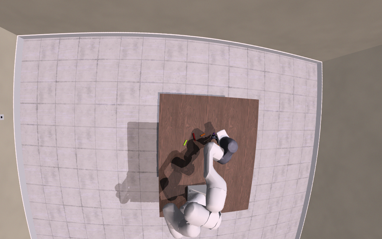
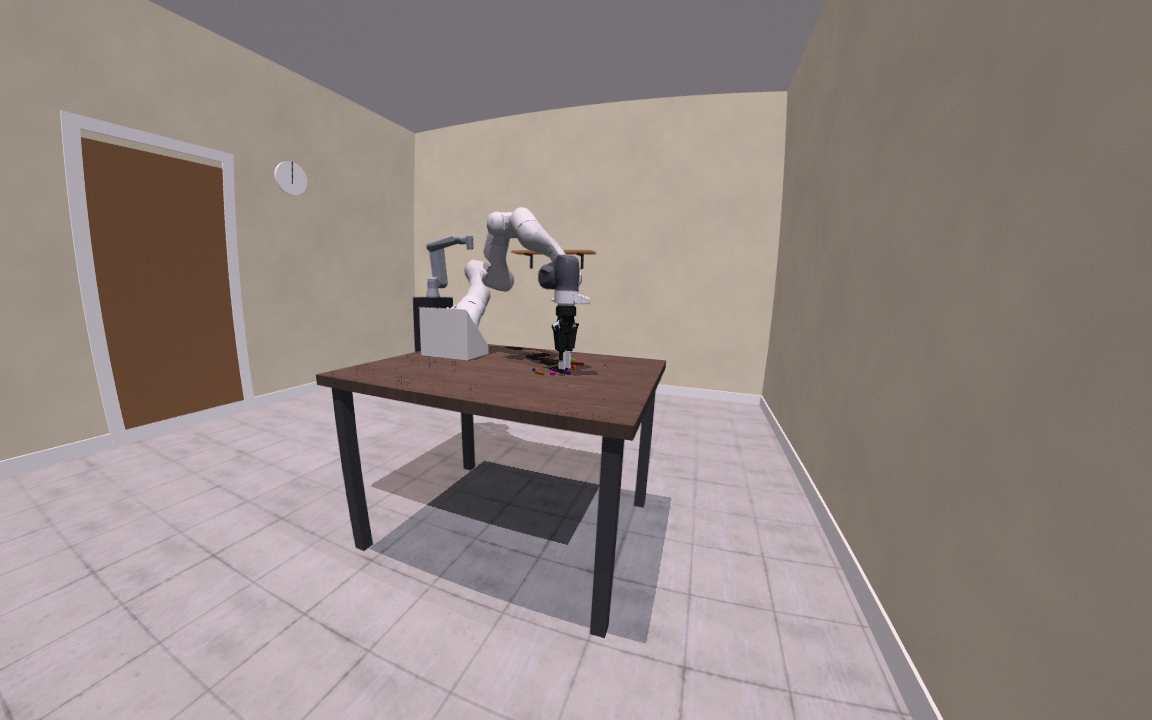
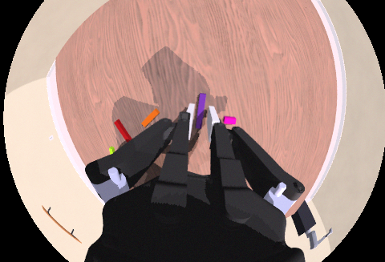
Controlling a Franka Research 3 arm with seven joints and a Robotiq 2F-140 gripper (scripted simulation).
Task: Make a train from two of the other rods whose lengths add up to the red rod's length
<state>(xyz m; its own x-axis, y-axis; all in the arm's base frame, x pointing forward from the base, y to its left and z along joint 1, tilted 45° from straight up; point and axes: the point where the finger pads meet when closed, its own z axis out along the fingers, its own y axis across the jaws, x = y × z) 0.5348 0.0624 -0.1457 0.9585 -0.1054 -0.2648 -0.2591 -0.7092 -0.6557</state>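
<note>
My gripper [image 3: 200, 113] is low over the table, its fingers a narrow gap apart. The purple rod [image 3: 200, 110] lies flat in line with that gap and sticks out past the white fingertips; I see no grip on it. A short magenta rod [image 3: 230, 120] lies just to the right of the right finger. The orange rod [image 3: 150, 118], the red rod [image 3: 122, 130] and the lime rod [image 3: 111, 150] lie apart to the left. From above, the lime rod [image 1: 185, 142], the red rod [image 1: 193, 136] and the orange rod [image 1: 202, 134] lie left of the gripper [image 1: 214, 137].
The rods lie near the middle of the brown table [image 1: 202, 151]. The arm's base and a grey box [image 2: 448, 331] stand at the table's near edge, behind the gripper. The arm's shadow falls near the rods on the left.
</note>
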